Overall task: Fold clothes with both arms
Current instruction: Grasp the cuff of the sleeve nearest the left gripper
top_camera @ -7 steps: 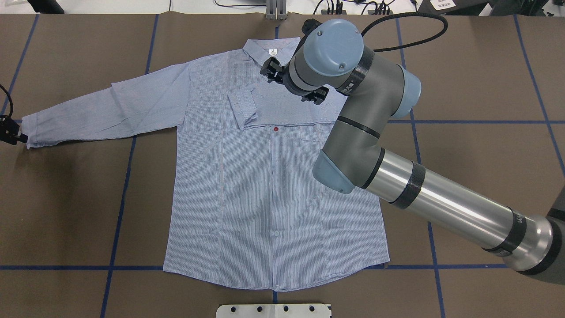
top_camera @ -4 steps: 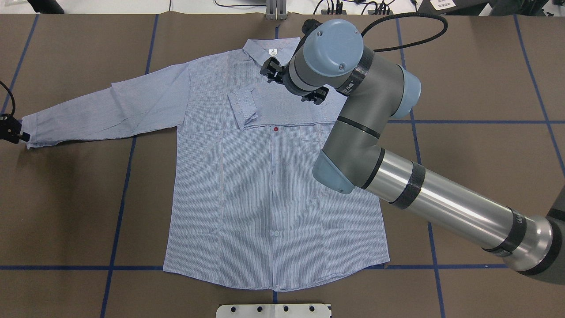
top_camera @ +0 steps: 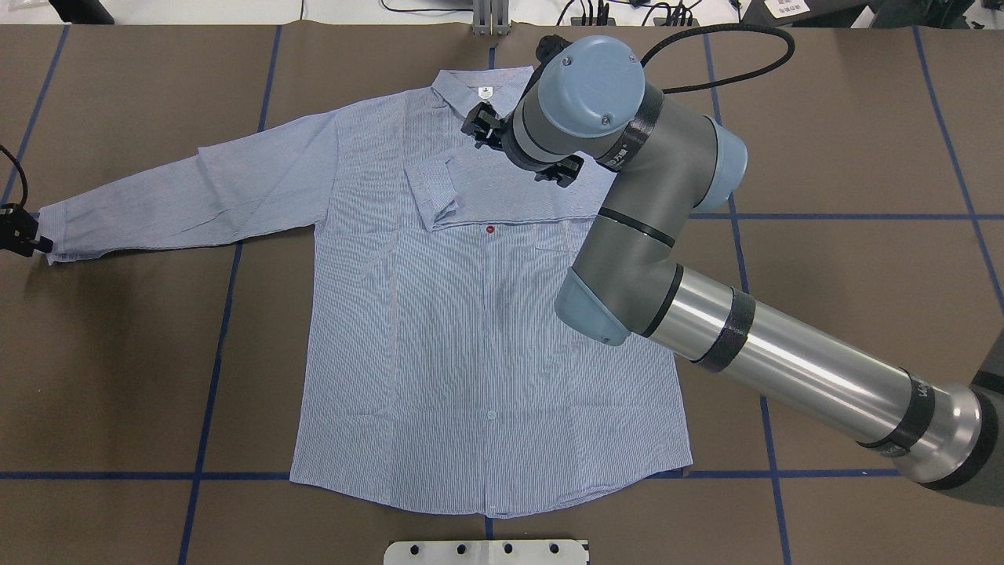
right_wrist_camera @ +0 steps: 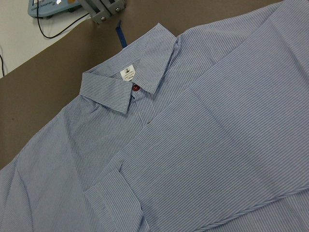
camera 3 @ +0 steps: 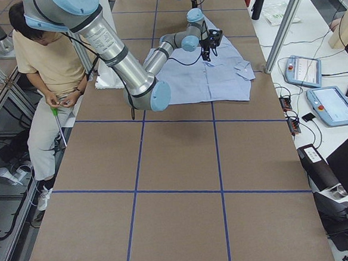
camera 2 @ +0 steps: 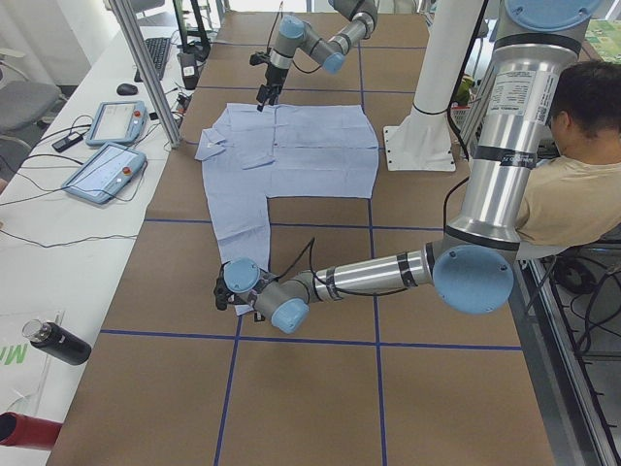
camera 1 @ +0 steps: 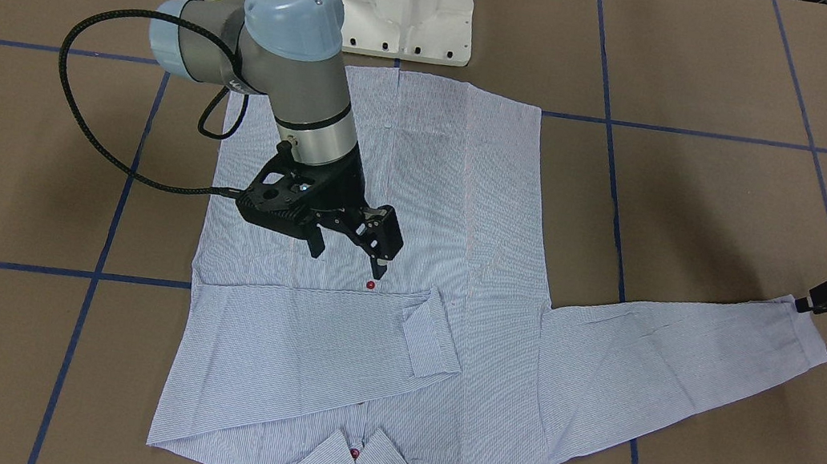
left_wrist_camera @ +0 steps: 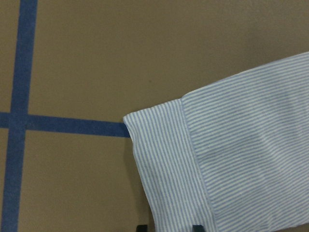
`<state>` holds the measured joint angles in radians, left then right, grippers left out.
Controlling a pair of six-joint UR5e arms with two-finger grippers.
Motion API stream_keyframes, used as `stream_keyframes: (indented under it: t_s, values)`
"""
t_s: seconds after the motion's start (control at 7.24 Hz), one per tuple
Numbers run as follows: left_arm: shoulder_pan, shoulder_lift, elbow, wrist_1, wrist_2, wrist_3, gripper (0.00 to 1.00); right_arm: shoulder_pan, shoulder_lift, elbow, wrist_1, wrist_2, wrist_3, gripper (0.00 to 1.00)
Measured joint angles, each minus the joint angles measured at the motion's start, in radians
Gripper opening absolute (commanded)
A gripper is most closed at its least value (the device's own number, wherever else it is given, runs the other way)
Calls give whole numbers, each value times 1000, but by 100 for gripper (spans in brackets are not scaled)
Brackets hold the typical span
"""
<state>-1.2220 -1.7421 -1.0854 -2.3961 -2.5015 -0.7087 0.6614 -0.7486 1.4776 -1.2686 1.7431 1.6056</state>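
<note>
Over the chest of the shirt (top_camera: 471, 353), the right gripper (camera 1: 349, 255) hangs empty with jaws spread, just above the folded sleeve (camera 1: 303, 330). The left gripper (camera 1: 802, 304) sits at the cuff (left_wrist_camera: 164, 169) of the outstretched sleeve (top_camera: 196, 196); whether it pinches I cannot tell. The shirt lies flat on the table (top_camera: 863, 118). A firm cuff grip, then a level carry across, should avoid wrinkles.

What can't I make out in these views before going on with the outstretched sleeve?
1. Left gripper: cut off by the overhead view's left edge and tiny in the front-facing view. Its wrist view shows only fingertip ends at the bottom edge, so a hold on the cuff cannot be told.
2. Shirt: in the overhead view the right arm covers the shoulder on that side.
3. Neck label: print too small to read.
</note>
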Motion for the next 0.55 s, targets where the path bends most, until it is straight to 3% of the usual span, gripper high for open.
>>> stream_keyframes:
  t_s: [0.14,0.28,0.55]
  values:
    - [0,-1,1,0,1,0,7,-1,0,1,0,0,0,100]
    - [1,-2,2,0,1,0,0,-1,0,2,0,0,0,100]
    - [1,-2,2,0,0,1,0,-1,-11,13,0,-1,0,100]
